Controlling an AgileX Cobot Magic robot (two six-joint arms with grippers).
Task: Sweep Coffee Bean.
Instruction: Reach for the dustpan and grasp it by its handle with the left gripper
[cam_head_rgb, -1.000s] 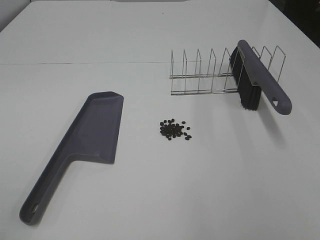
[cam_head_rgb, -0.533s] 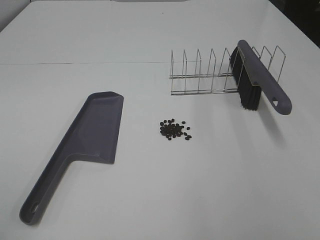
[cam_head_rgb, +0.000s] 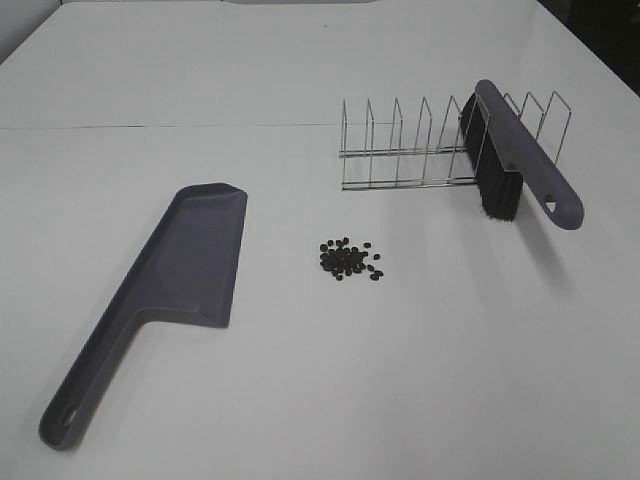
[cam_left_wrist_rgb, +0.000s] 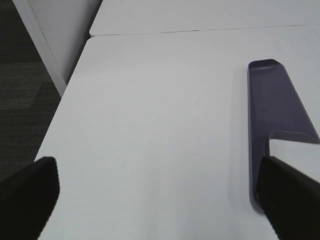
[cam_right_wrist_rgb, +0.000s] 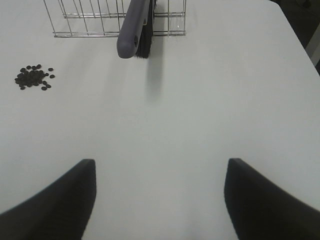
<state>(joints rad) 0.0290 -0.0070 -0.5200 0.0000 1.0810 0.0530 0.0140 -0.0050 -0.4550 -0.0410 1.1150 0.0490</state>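
A small pile of dark coffee beans (cam_head_rgb: 349, 259) lies on the white table, also in the right wrist view (cam_right_wrist_rgb: 33, 77). A grey dustpan (cam_head_rgb: 172, 280) lies flat to their left, handle toward the front; the left wrist view shows it too (cam_left_wrist_rgb: 272, 125). A grey brush (cam_head_rgb: 512, 165) with black bristles leans in a wire rack (cam_head_rgb: 420, 150), also in the right wrist view (cam_right_wrist_rgb: 136, 27). My left gripper (cam_left_wrist_rgb: 160, 197) is open and empty, short of the dustpan. My right gripper (cam_right_wrist_rgb: 159, 197) is open and empty, well short of the brush. Neither arm shows in the high view.
The white table (cam_head_rgb: 300, 380) has a seam line across its back part. In the left wrist view the table's edge (cam_left_wrist_rgb: 60, 120) drops to a dark floor, with a white panel beyond.
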